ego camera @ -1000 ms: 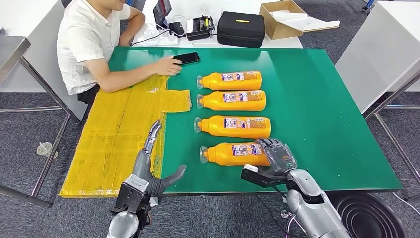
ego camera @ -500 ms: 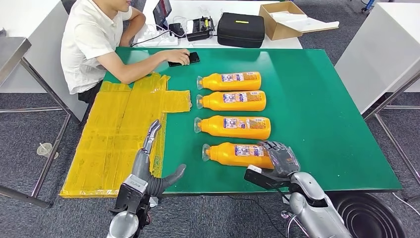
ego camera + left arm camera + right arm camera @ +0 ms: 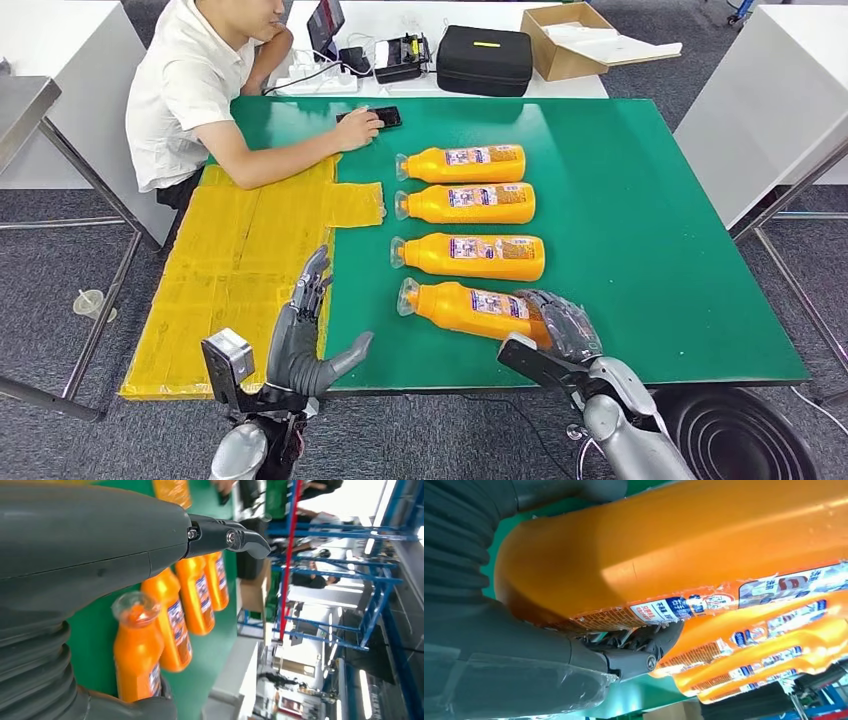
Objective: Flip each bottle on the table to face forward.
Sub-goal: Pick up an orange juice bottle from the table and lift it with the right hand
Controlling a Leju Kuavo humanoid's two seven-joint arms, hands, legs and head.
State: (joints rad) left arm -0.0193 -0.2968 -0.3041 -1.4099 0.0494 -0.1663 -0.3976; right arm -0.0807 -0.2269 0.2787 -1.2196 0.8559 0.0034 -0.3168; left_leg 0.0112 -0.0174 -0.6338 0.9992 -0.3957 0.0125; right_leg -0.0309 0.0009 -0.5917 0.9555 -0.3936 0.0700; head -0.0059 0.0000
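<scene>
Orange nearest bottle (image 3: 664, 550) in right hand (image 3: 556, 325); wrist view shows fingers (image 3: 644, 640) beneath.

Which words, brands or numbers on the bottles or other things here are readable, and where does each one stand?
None can be quoted with confidence.
Label on the nearest bottle, held by the right robot hand: printed characters and a red logo, too blurred and tilted to read.
Labels on the other three bottles: too small.
Yellow mark on the black case: no legible text.
</scene>
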